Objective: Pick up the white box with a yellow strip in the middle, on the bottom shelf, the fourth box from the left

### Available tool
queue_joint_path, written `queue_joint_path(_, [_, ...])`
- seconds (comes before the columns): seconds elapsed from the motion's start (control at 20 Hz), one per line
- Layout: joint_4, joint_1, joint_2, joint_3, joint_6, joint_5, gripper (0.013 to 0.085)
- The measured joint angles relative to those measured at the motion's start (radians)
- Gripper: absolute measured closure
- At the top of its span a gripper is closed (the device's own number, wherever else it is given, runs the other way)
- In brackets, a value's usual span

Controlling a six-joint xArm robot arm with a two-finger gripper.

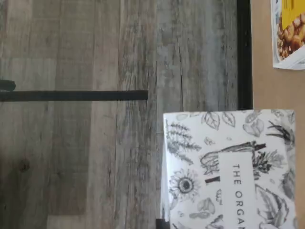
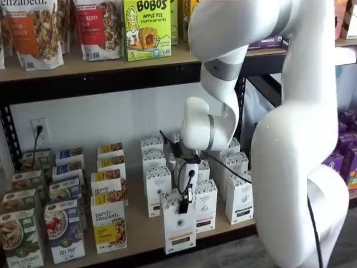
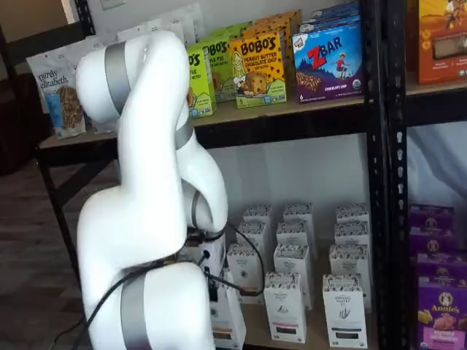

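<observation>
Nearest the cameras, the large white jointed robot arm (image 2: 301, 139) fills much of both shelf views and reaches down toward the lower board. Its gripper (image 2: 186, 205), a white body with black fingers and a cable beside it, sits right at the top of the tall narrow white carton with a speckled dark top band, a small round logo and a yellow-gold strip across its front (image 2: 178, 228). This white box hangs from the gripper in the air at the very front edge of the light tan wooden bottom shelf with its black metal front rail (image 2: 223, 230), ahead of the cartons behind it. The fingers hold the carton; in a shelf view the arm's own body hides the grasp almost wholly. The wrist view shows the leaf-and-flower printed top of a white carton (image 1: 228, 167) close below the camera, with grey wooden floor planks (image 1: 95, 143) beyond the shelf's edge.

Judging by this, the approach is done and the gripper has reached the right carton; the carton is held, and the lift clear of the shelf is already done.

Farther back stand rows of like white cartons with dark strips (image 2: 240, 195), then the purely elizabeth boxes with yellow labels (image 2: 110, 226), and above, the green Bobo's box (image 2: 146, 29).
</observation>
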Motion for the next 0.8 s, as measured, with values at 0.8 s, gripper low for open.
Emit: queue_joint_path(0.8, [-0.217,-0.034,-0.374,0.139,0.197,0.228,0.0490])
